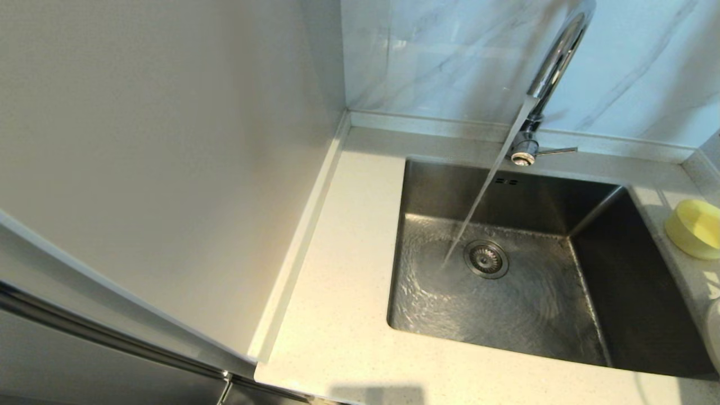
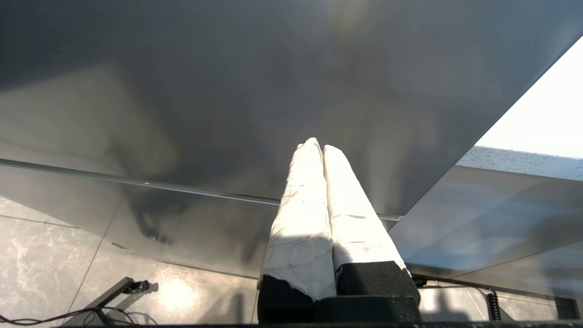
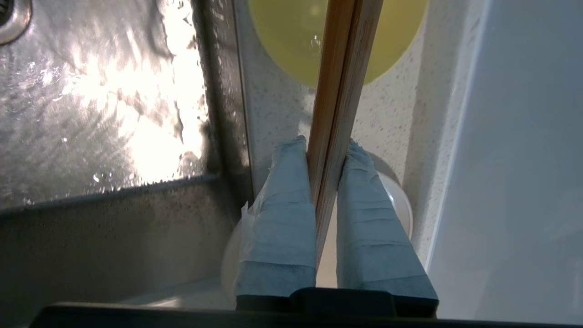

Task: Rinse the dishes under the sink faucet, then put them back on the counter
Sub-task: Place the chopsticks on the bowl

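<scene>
We see the left end effector (image 2: pixel 317 146) pressed together, empty, beside a dark panel. Water runs from the faucet (image 1: pixel 554 67) into the sink (image 1: pixel 506 292). At three o'clock, the right end effector (image 3: pixel 325 150) pinches the chopsticks (image 3: pixel 339 91) above the table (image 3: pixel 278 109), over the plate (image 3: pixel 401 205), near the bowl (image 3: pixel 291 36).

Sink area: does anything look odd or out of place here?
Water runs from the faucet into the sink with no dish under the stream. The right gripper holds the chopsticks over the counter, above the plate, near the yellow bowl. Nothing looks spilled or damaged.
</scene>
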{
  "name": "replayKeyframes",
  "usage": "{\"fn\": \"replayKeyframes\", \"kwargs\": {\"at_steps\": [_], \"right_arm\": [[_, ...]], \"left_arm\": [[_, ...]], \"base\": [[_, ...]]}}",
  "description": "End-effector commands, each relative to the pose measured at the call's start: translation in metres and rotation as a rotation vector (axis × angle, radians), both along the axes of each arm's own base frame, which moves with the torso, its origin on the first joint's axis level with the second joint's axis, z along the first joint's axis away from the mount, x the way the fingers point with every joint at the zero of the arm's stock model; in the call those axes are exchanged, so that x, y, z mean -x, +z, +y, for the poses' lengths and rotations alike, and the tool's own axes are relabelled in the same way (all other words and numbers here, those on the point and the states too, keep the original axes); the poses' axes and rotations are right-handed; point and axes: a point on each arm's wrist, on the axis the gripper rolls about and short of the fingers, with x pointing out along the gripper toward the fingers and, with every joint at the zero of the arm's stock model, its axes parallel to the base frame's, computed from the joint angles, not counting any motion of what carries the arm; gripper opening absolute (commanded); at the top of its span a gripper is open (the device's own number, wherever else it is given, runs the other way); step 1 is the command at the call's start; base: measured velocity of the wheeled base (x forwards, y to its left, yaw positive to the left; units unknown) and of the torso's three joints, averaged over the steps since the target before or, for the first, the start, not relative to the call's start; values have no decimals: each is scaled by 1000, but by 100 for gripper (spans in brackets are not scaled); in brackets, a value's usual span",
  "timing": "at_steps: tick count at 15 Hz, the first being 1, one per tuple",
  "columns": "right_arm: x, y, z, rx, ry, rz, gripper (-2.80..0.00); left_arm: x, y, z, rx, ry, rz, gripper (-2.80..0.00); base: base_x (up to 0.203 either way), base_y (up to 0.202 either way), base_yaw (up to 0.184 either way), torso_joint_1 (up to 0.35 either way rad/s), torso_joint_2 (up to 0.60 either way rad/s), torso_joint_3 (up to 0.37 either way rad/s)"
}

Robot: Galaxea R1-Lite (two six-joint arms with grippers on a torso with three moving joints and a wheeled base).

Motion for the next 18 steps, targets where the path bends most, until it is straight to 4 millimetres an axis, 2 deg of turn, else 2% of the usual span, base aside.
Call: {"fn": "replayKeyframes", "kwargs": {"at_steps": [1,5,9,18], "right_arm": [[-20,-20,-19,-41,-18,65,-280],[-50,-52,-34,-61,-22,106,-280],[-73,-69,-46,-23,-65,37,-280],[-69,-50,-45,20,-67,-47,-280]], "left_arm": [[0,0,0,0,1,0,-280],[0,0,0,0,1,1,-280],[0,0,0,0,1,0,-280],[0,0,0,0,1,0,-280]], "base": [[0,0,0,0,0,0],[0,0,0,0,0,0],[0,0,0,0,0,0],[0,0,0,0,0,0]]}}
